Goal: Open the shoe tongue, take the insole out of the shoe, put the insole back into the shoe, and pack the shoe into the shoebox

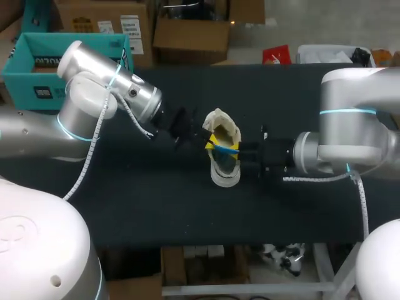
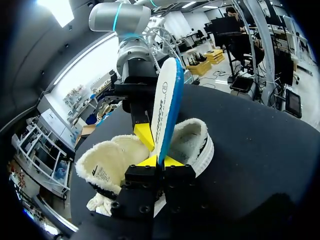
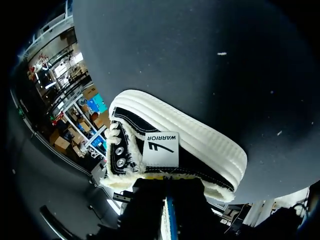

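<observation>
Insole (image 2: 167, 100) stands upright over the shoe (image 1: 225, 176) at table centre, left gripper (image 2: 161, 161) clenched on it from nine o'clock. Right gripper (image 1: 242, 150) sits at three o'clock, grip impossible to tell. Best play: steady shoe, guide insole lengthwise.

Insole (image 2: 167, 107): white, blue edge, standing on edge, clamped between left gripper (image 2: 161, 161) fingertips, rising ahead of it above shoe mouth; shoe (image 2: 192, 142): black canvas, white ribbed sole, cream fleece lining, mouth upward, tongue (image 2: 107, 167) folded open beside gripper
</observation>
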